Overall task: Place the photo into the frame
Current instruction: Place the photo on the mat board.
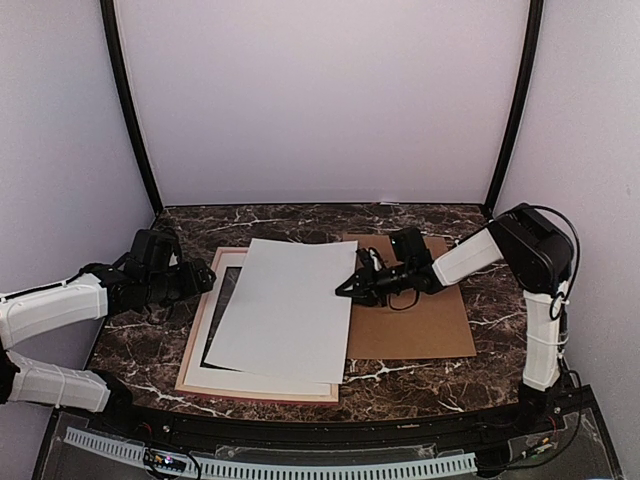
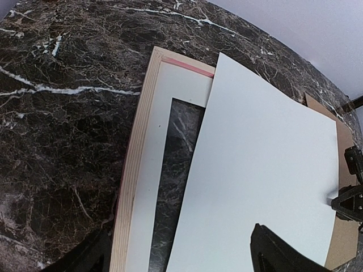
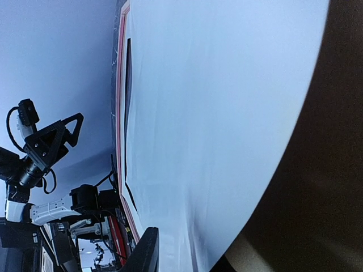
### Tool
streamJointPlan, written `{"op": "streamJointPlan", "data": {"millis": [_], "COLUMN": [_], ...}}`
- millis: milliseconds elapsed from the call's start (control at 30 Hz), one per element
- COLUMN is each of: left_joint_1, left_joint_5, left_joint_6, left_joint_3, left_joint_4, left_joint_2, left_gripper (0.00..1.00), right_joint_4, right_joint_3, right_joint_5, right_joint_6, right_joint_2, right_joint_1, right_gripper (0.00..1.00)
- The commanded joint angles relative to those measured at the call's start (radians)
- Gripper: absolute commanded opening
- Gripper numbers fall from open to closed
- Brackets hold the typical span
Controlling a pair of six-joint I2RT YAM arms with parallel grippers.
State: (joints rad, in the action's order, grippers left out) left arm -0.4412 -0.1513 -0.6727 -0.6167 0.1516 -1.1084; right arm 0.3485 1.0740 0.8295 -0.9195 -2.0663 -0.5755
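The photo [image 1: 285, 305] lies white side up, skewed across the frame [image 1: 250, 391] (itself back-up on the desk [image 1: 130, 350]), right edge over the cardboard [image 1: 420, 325]. The right arm [image 1: 465, 258] reaches low leftward, jaws at that edge; whether they pinch it I cannot tell. The left arm [image 1: 55, 308] stretches rightward, jaws spread wide, empty, near the frame's left rail.

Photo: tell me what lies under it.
Under the photo, white side up, are the face-down frame and white mat, marble table showing through the opening. The photo's right edge seems to overlap the brown backing board. The frame's right side and most of the opening are covered.
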Motion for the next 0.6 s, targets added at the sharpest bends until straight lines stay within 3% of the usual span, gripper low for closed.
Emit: {"op": "streamJointPlan", "data": {"millis": [0,233,567], "left_joint_1": [0.008,0.009,0.018], "left_joint_5": [-0.012,-0.013,-0.030], "left_joint_6": [0.012,0.016,0.032], "left_joint_3": [-0.003,0.000,-0.008], "left_joint_4": [-0.001,0.002,0.016], "left_joint_2": [0.008,0.009,0.028], "left_gripper": [0.88,0.88,0.88], "right_joint_4": [0.215,0.302,0.280], "right_joint_3": [-0.048,-0.074,-0.030], "right_joint_5": [-0.035,-0.071,-0.029], "right_joint_6": [-0.112,-0.181,-0.247], "right_joint_2": [0.023,0.044,0.154], "right_joint_1": [-0.027,-0.027,-0.030], "right_gripper": [0.20,0.00,0.00]}}
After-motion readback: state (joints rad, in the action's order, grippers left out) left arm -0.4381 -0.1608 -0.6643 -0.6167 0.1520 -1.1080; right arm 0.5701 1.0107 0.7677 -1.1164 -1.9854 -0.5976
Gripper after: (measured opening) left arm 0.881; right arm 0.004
